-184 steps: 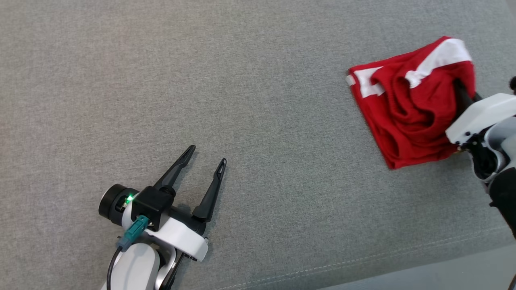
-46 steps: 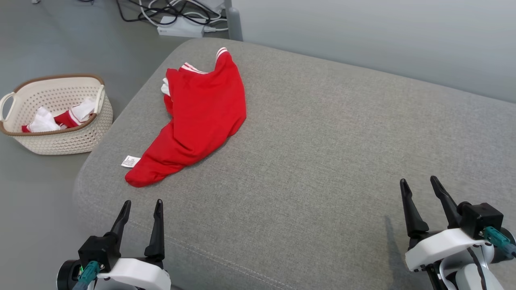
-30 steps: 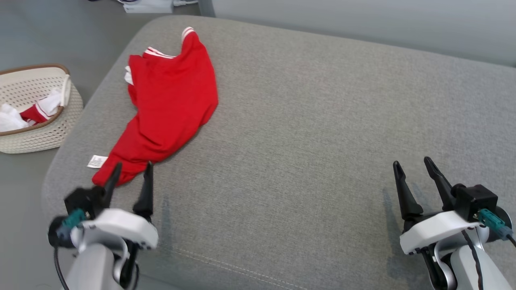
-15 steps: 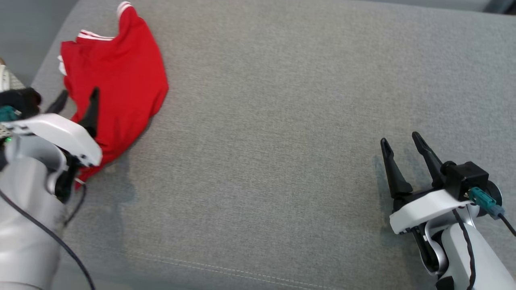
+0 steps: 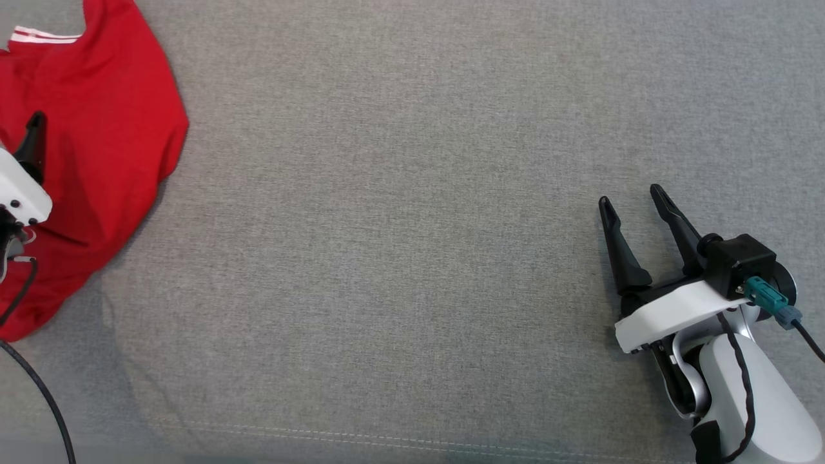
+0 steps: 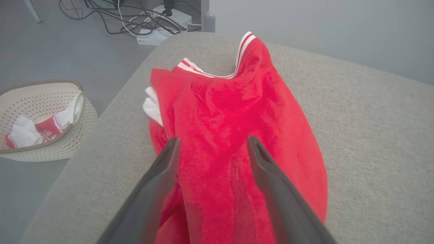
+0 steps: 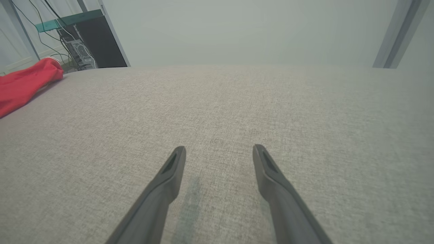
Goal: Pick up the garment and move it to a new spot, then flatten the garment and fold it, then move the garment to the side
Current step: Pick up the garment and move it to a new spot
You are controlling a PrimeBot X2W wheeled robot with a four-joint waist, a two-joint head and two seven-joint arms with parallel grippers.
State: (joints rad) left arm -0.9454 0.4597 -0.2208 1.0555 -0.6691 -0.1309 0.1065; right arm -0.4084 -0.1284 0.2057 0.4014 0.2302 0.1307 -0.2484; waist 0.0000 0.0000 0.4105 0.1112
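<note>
Crumpled red knit garment with white-striped trim (image 5: 97, 129) at the left end of a grey woven-fabric cushion (image 5: 412, 225), long axis running from the cushion's near left edge toward its rounded far left corner, striped trim end pointing at that corner. Left gripper (image 6: 213, 140) poised over the garment's middle, dark fingers spread wide with red cloth between them; contact with the cloth impossible to tell. Right gripper (image 5: 630, 195) likewise agape, low over bare cushion toward the right end, well apart from the garment, nothing between the two. Brought in by the left wrist view: cream perforated plastic basket with a brown rim (image 6: 51, 154) on the floor off the cushion's left side, red-and-white clothes (image 6: 34, 130) inside, and tangled black and white cables (image 6: 142, 20) beyond the far left corner. Brought in by the right wrist view: dark computer tower (image 7: 91, 44) past the cushion's far left edge.
</note>
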